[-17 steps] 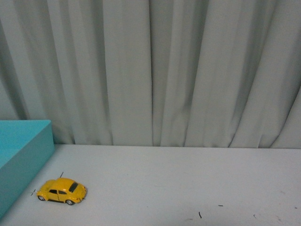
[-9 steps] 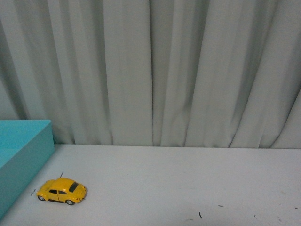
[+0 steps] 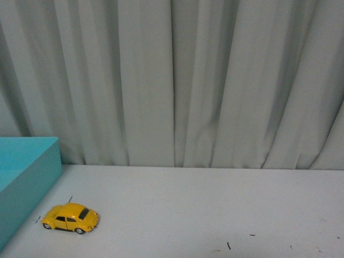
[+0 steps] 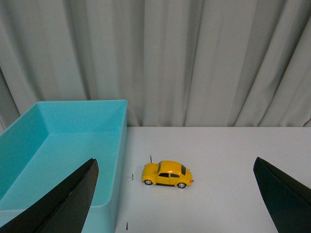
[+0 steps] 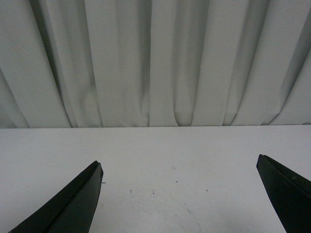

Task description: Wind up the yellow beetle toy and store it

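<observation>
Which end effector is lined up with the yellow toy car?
The left end effector: the yellow beetle toy sits ahead between its open fingers; the right end effector faces only table and curtain.

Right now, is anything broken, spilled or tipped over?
Nothing stands out. The yellow beetle toy stands upright on its wheels on the white table, beside the turquoise box, not touching it. The box is upright and nothing shows in it. Only a few tiny dark specks mark the table.

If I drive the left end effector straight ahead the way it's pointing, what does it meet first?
Most likely the yellow beetle toy: it sits on the table nearly centred between the left end effector's open fingers. The teal box lies off to the side. Depth is unclear.
</observation>
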Available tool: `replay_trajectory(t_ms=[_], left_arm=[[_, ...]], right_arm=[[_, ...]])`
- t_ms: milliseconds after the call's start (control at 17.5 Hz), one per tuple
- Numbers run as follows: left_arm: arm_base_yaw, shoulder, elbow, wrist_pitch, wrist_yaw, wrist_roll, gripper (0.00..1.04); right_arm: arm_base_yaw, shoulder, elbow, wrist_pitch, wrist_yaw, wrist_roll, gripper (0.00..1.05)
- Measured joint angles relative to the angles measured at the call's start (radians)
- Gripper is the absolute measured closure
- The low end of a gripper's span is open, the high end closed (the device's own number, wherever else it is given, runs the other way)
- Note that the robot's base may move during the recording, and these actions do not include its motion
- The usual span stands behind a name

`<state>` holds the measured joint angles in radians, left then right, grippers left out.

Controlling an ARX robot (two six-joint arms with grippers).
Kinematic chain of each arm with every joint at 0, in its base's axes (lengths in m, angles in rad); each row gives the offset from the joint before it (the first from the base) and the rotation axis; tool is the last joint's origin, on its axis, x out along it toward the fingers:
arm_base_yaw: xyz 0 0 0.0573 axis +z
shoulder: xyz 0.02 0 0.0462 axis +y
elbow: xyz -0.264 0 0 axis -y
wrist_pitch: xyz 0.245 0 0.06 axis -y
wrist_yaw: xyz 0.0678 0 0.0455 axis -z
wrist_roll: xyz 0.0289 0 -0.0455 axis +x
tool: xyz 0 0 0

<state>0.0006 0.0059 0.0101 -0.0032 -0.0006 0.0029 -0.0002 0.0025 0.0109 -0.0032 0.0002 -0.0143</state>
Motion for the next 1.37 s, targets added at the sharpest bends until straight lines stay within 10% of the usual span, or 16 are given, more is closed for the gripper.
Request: replay_trajectory(t_ms=[515,630,974,1374], left_arm=[[-0.006,0.005,0.005,-0.027,-0.017,-0.013,0.07],[-0.022,0.248,0.199,-0.338,-0.253,-0.221,0.07],[0.334,0.525,0.546,-0.140,0.019,-0.071,0.07],[0.187,1.129,0.872,-0.044,0.122,0.360,0.07]], right_arm=[[0.000,0.000,0.000,0.000,0.000,0.000,0.07],[0.000,0.000,0.000,0.001,-0.003,0.000,0.07],[0.000,0.001,0.000,0.000,0.000,0.000,0.07],[0.000,0.001,0.000,-0.001,0.000,0.000,0.07]])
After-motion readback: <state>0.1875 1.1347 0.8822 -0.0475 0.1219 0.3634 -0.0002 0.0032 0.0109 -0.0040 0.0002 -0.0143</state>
